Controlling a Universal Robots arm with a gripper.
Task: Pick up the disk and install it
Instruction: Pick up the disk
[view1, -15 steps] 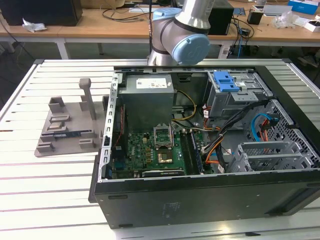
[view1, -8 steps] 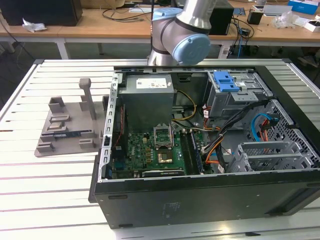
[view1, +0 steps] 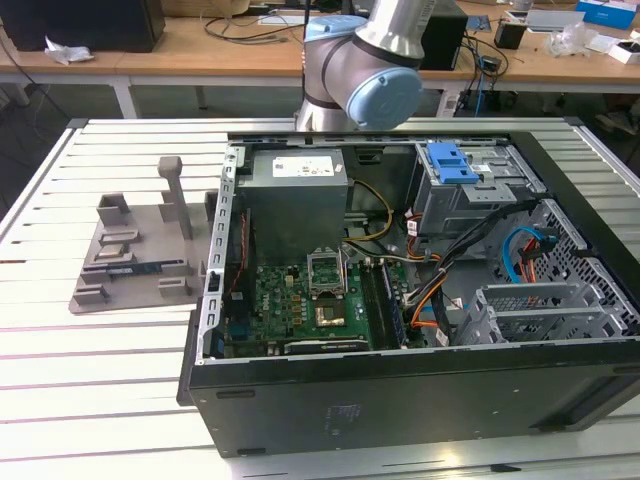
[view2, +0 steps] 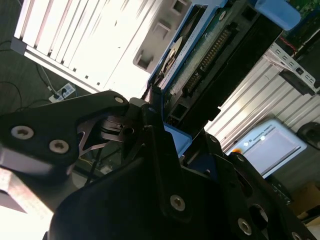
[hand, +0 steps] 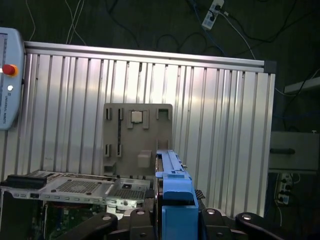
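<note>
Tool (hand: 172, 222) clenched on disk (hand: 170, 167), disk edge-on, long axis running straight out from jaws. Disk aloft w/ tool, off counter (hand: 225, 125); open PC case (hand: 75, 186) near, lower down.

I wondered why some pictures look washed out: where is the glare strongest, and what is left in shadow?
In the exterior view the table slats glare white beside the grey fixture, while the computer case is dim inside; in the second wrist view the table burns to white behind the disk; in the first wrist view the slats shine in streaks against a dark floor.
</note>
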